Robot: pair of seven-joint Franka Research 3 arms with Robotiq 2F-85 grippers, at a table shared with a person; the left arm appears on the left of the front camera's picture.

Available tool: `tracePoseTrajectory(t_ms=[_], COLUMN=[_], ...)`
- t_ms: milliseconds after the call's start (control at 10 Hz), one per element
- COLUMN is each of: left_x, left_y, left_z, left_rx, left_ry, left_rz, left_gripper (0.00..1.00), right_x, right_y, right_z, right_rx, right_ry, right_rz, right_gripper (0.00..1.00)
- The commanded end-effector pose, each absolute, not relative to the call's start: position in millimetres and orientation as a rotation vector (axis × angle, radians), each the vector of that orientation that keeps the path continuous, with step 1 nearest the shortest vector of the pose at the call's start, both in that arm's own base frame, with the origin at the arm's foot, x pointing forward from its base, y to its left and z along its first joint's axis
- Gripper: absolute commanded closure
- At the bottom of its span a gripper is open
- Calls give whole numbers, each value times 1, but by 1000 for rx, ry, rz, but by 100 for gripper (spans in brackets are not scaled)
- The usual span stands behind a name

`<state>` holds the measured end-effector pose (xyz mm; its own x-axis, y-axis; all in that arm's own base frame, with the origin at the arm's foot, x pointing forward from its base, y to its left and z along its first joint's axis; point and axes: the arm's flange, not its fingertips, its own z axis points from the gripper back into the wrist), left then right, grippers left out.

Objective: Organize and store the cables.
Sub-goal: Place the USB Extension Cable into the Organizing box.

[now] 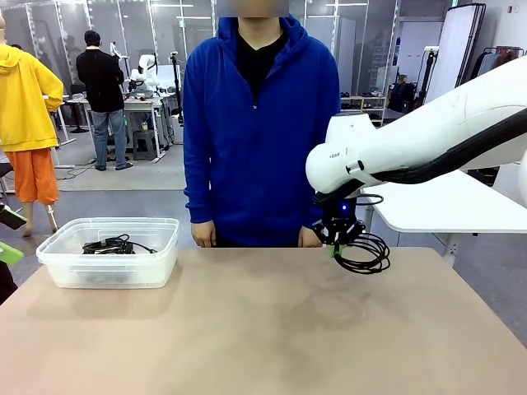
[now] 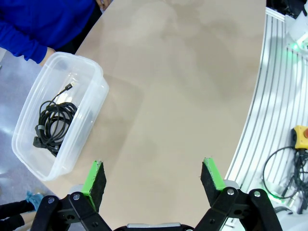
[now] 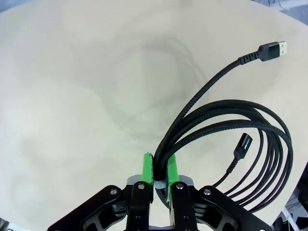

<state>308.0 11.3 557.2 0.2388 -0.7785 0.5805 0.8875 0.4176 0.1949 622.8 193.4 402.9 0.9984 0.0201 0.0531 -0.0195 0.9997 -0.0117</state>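
Bin (image 1: 111, 267) of clear plastic sits at the far left of the tan table (image 1: 263, 329), and one coiled black cable (image 1: 109, 245) lies inside it; in the left wrist view the same coil (image 2: 54, 124) rests toward one end of the tub (image 2: 91, 103). The left gripper (image 2: 154, 180) hangs to the left of the bin, jaws spread wide with nothing between them. A person in a blue hoodie (image 1: 259, 123) stands at the far edge, centre. At the far right, the right gripper (image 1: 339, 239) hangs above the table, clenched on a second coiled cable (image 1: 366, 251); its green pads (image 3: 147, 175) pinch the braided strands (image 3: 231, 130), loops and both plugs dangling free.
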Motion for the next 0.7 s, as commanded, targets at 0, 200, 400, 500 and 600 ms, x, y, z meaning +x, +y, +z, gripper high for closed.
tracePoseTrajectory(t_ms=[0,200,400,500,600], left_x=[309,309,309,309,309], left_y=[10,10,10,10,10], left_z=[559,559,559,559,559], left_rx=[-187,-187,-187,-187,-187], left_ry=[-677,-677,-677,-677,-677], left_rz=[-1136,-1136,-1136,-1136,-1136], left_gripper=[0,0,0,0,0], right_x=[601,577,567,562,560], right_y=[203,246,294,315,330], right_z=[396,400,399,392,386], right_rx=[-7,-5,-55,-48,-54], right_ry=[-56,-48,-59,-42,-51], right_rz=[103,226,339,394,422], right_gripper=[100,100,100,100,100])
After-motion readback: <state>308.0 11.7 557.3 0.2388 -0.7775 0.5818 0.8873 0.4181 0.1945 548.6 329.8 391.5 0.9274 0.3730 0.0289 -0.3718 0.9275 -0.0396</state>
